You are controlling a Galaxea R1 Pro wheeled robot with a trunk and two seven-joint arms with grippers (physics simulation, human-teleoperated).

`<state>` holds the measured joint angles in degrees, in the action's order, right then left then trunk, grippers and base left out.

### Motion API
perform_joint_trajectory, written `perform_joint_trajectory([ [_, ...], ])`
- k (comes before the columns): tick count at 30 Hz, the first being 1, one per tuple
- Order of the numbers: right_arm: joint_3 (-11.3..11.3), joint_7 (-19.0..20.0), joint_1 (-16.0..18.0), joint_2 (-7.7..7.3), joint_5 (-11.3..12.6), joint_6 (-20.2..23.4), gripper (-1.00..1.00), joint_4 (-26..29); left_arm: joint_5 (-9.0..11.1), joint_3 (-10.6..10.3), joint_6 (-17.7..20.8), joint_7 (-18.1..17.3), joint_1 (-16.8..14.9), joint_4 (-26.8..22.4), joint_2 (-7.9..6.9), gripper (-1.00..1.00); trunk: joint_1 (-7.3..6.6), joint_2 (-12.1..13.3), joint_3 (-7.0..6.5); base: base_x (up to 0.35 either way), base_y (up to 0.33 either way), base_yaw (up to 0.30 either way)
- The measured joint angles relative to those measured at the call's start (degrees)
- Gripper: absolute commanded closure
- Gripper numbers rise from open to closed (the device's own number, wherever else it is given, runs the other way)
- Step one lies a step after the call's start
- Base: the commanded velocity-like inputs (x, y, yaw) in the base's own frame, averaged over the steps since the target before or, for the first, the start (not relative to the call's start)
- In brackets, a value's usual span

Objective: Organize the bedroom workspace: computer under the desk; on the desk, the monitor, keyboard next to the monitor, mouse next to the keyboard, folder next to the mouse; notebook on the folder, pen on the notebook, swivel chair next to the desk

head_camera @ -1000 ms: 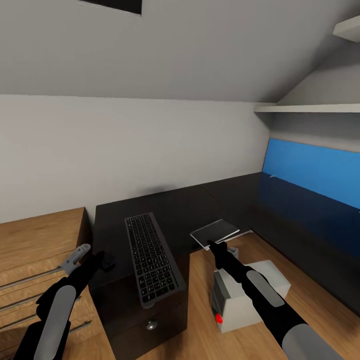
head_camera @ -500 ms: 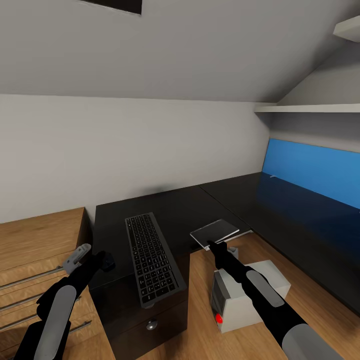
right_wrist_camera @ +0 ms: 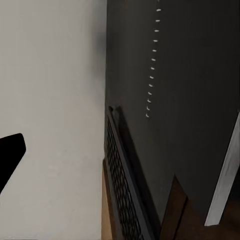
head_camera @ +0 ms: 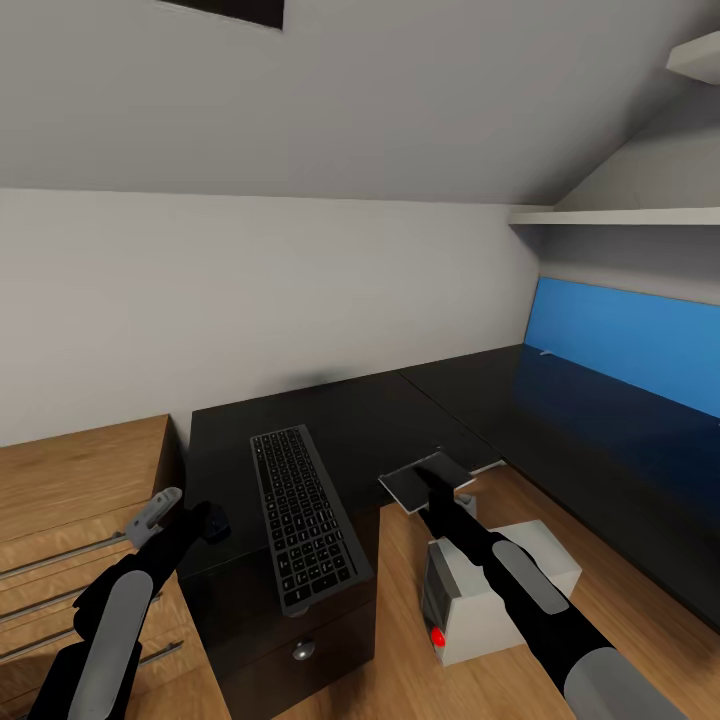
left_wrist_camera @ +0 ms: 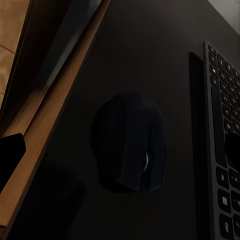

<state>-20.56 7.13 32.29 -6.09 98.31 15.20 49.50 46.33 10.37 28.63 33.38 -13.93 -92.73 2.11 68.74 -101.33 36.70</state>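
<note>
The keyboard lies on a black drawer cabinet, and shows edge-on in the right wrist view. A dark mouse sits left of it, and fills the middle of the left wrist view. My left gripper hovers over the mouse, open. The dark notebook overhangs the cabinet's right front corner, and a pale strip, likely its edge, shows in the right wrist view. My right gripper reaches over it, open. The grey computer stands on the floor below. The glossy black desk runs along the right.
A low light-wood chest of drawers with metal bar handles stands at the left. The desk carries a bright blue back panel, with white shelves above it. A pale wall closes the far side, and wood floor lies around the computer.
My right gripper has moved forward onto the notebook, which now looks shorter and slightly turned. The left arm and keyboard have stayed put.
</note>
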Motion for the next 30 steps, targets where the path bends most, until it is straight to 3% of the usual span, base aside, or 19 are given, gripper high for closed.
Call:
perform_joint_trajectory([
  [20, 0.0, 0.0, 0.0, 0.00, 0.0, 0.0, -1.00, 0.0, 0.0, 0.0, -0.3, 0.0, 0.0, 0.0, 0.04, -1.00, 0.00, 0.0, 0.00, -0.001, 0.000, 0.000],
  [30, 0.0, 0.0, 0.0, 0.00, 0.0, 0.0, -1.00, -0.1, 0.0, 0.0, -0.2, 0.0, 0.0, 0.0, 0.04, -1.00, 0.01, 0.0, 0.00, -0.178, 0.000, 0.000],
])
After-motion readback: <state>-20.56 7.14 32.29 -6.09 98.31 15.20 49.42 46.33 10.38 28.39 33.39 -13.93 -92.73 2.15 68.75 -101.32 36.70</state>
